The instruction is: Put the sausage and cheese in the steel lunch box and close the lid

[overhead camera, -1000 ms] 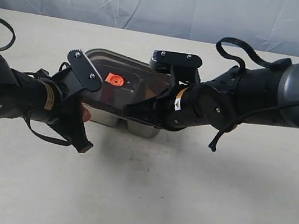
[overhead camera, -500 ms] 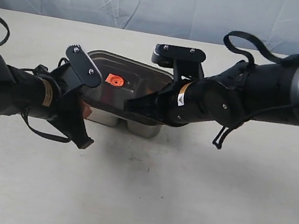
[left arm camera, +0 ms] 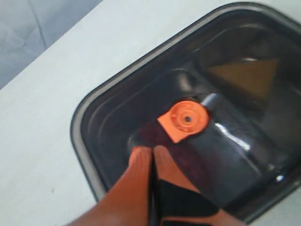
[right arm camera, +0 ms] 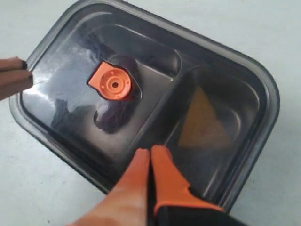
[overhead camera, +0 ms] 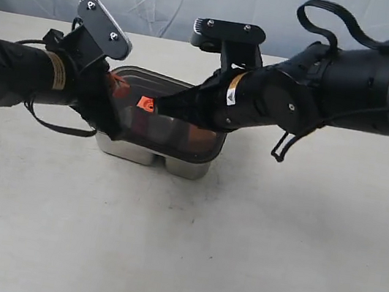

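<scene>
The lid point(overhead camera: 174, 134) is seated on the lunch box point(overhead camera: 141, 154), which is found left of centre in the exterior view on the tabletop point(overhead camera: 236, 256). The cheese point(right arm camera: 204, 125) is seen through the lid in the smaller compartment. A dim reddish shape under the orange valve point(right arm camera: 113, 84), in the larger compartment, is probably the sausage point(right arm camera: 112, 117). The left pincer point(left arm camera: 151, 150) is closed on nothing, its tips beside the valve. The right pincer point(right arm camera: 150, 151) is likewise closed and empty, over the lid near the divider.
</scene>
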### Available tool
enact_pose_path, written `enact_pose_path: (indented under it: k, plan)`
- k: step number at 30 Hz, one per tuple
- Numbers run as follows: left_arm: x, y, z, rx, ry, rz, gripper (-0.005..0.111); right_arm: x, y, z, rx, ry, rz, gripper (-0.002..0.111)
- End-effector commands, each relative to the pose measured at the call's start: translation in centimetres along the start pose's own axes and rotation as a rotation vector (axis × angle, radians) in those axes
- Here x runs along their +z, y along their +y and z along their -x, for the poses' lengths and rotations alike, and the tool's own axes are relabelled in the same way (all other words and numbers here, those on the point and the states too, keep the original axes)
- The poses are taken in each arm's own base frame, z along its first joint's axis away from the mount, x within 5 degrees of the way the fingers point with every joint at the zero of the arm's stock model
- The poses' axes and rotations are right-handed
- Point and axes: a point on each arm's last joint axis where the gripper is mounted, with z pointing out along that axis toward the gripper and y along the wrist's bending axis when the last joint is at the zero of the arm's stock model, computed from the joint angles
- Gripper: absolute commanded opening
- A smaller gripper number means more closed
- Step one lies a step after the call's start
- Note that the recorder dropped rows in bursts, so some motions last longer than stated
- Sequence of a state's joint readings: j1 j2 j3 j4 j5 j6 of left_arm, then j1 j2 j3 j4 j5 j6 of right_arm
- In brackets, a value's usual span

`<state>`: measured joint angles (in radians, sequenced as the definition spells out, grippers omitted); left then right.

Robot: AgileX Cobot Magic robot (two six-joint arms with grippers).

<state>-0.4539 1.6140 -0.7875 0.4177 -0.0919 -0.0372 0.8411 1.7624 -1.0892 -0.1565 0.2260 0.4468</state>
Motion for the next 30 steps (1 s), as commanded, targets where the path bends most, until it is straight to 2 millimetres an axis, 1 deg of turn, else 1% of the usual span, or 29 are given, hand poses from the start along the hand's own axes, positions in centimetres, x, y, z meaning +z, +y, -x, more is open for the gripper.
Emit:
enact_pose_path:
  k: [1, 2, 3, 4, 6, 8, 10, 11, 13, 14, 20, 23, 26, 30]
  plan:
    - [2.4, 2.7, -0.4, -0.072, 0.037, 0.051, 0.0, 1.2, -1.8, 2.5, 0.032, -0.016, -0.049, 0.0]
    - [3.4, 2.9, -0.3, -0.072, 0.042, 0.05, 0.0, 2.1, -3.3, 3.1, 0.086, 0.013, -0.082, 0.0]
    - [3.7, 3.0, -0.3, -0.072, 0.04, 0.049, 0.0, 2.5, -3.8, 3.1, 0.1, 0.027, -0.096, 0.0]
    - [4.6, 2.9, -0.1, -0.048, 0.024, 0.04, 0.0, 3.4, -4.7, 3.1, 0.103, 0.041, -0.112, 0.0]
    - [5.7, 2.6, -0.1, -0.042, 0.014, 0.025, 0.0, 4.5, -4.9, 2.9, 0.068, 0.058, -0.115, 0.0]
    - [6.6, 2.3, -0.6, -0.02, 0.023, 0.009, 0.0, 5.6, -4.9, 2.8, 0.062, 0.054, -0.109, 0.0]
    - [7.8, 1.9, -2.0, -0.025, 0.103, -0.004, 0.0, 6.8, -4.9, 2.6, 0.074, 0.086, -0.108, 0.0]
    - [8.6, 1.6, -3.1, -0.028, 0.16, -0.015, 0.0, 7.4, -4.9, 2.3, 0.07, 0.116, -0.099, 0.0]
    - [9.6, 1.2, -4.7, -0.032, 0.239, -0.031, 0.0, 8.1, -4.8, 2.0, 0.052, 0.154, -0.084, 0.0]
    - [9.7, 1.1, -5.0, -0.033, 0.249, -0.034, 0.0, 8.2, -4.8, 1.9, 0.057, 0.156, -0.082, 0.0]
    - [9.7, 1.0, -5.5, -0.065, 0.3, -0.031, 0.0, 8.2, -4.8, 1.9, 0.057, 0.16, -0.083, 0.0]
    - [9.4, 1.2, -5.3, -0.066, 0.305, -0.024, 0.0, 8.0, -4.8, 2.0, 0.059, 0.158, -0.082, 0.0]
    - [8.0, 1.9, -3.4, -0.067, 0.236, 0.0, 0.0, 7.3, -4.6, 2.5, 0.058, 0.143, -0.078, 0.0]
    - [5.4, 2.8, -0.4, -0.09, 0.126, 0.042, 0.0, 6.0, -4.3, 3.4, 0.057, 0.108, -0.07, 0.0]
